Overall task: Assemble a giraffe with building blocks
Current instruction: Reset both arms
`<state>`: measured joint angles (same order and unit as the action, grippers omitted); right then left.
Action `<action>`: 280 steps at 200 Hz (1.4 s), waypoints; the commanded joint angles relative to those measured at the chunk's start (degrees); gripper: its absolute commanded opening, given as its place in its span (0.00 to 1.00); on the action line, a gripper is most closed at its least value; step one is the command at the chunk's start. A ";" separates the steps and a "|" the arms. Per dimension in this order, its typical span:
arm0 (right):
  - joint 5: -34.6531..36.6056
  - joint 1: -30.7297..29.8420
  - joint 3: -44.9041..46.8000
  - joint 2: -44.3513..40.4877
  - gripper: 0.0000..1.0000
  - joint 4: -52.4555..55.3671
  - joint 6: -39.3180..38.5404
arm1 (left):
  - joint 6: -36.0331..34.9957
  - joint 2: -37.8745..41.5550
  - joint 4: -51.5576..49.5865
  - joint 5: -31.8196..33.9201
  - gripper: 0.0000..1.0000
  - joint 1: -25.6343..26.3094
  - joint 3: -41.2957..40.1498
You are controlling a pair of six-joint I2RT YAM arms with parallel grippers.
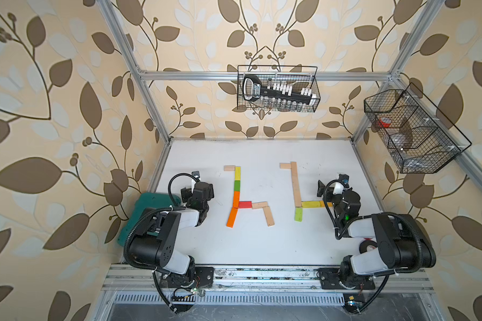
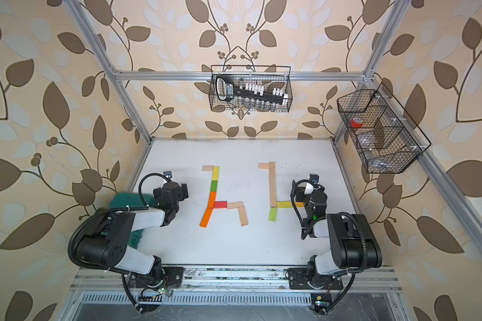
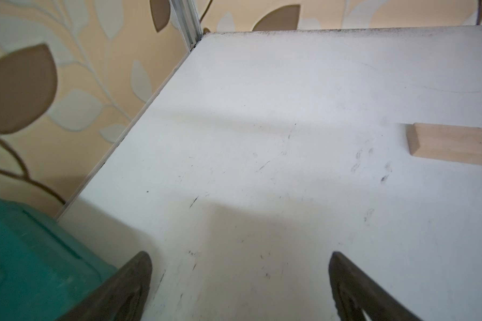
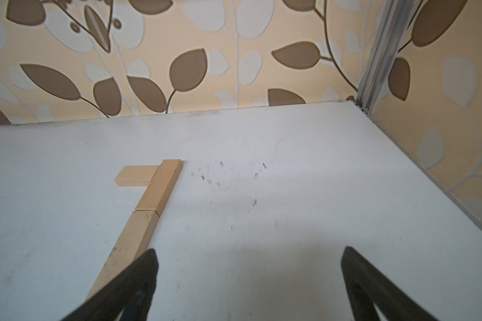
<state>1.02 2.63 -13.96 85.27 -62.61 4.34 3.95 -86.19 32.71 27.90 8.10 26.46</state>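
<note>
Though hemmed by wallpapered walls (image 1: pixel 53 111), frame posts (image 1: pixel 154 111) and a green case (image 1: pixel 144 203) at left edge, leaves scuffed white worktop (image 1: pixel 262 244) bare front and back. Flat mid-worktop in two figures: blocks (image 1: pixel 236 198), necks running front to back. Spread and empty: left tool (image 3: pixel 240 255), right tool (image 4: pixel 249 250).

- We see a white, scuffed tabletop (image 1: pixel 262 244).
- Left of centre, flat building blocks (image 1: pixel 236 198) lie touching: a yellow, green and orange column with a pale block at its far end, a red and pale row, and orange and pale slanted pieces.
- To the right is a second block figure (image 1: pixel 297 194): a pale column, a yellow row and one green piece.
- A dark green case (image 1: pixel 131 219) lies at the left edge.
</note>
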 commanded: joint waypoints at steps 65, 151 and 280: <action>-0.93 -0.09 0.51 0.45 0.99 -2.20 -0.82 | -5.08 0.08 0.11 -12.54 0.99 -1.14 1.84; -0.83 -0.20 0.42 0.50 0.99 -2.17 -0.82 | -3.96 0.03 9.46 -20.85 0.99 -4.79 -3.99; -0.77 -0.23 0.42 0.55 0.99 -1.96 -0.91 | -3.95 0.41 10.18 -21.04 0.99 -4.99 -4.45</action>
<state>1.02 2.63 -13.96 85.27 -63.26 3.97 0.03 -86.76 40.95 7.84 3.66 20.95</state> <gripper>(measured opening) 0.991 0.988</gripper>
